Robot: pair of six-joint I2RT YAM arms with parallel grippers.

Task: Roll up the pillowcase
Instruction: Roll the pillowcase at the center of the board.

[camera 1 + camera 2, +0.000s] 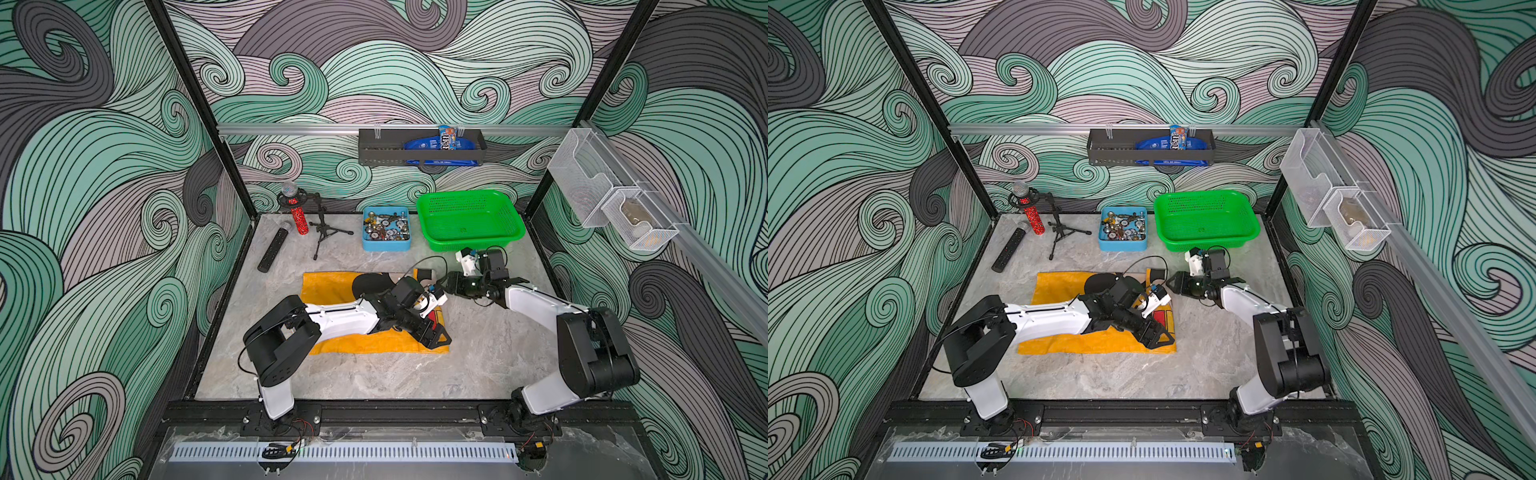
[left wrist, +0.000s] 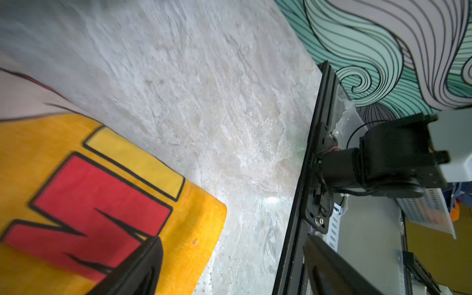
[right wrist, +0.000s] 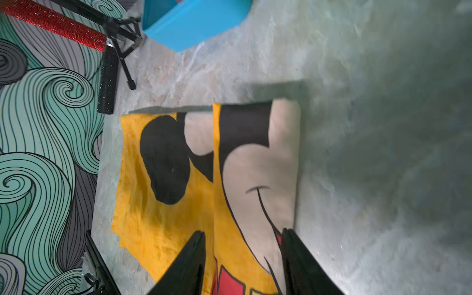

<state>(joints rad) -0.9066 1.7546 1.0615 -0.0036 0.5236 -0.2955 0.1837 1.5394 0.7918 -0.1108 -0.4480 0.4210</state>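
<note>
Right gripper point(image 3: 244, 231) — jaws apart — straddles pillowcase point(image 3: 158, 217) fold edge; open table point(image 3: 370, 178) beside.

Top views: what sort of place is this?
Likely a robot lab cell: left arm and right arm bolted to a black rail, printed swirl walls enclosing the tabletop, a pillowcase laid out.

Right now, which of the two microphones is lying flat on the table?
The black microphone, lying flat on the table beside the tripod stand. The red glitter microphone stands tilted in the ring of that stand.
</note>
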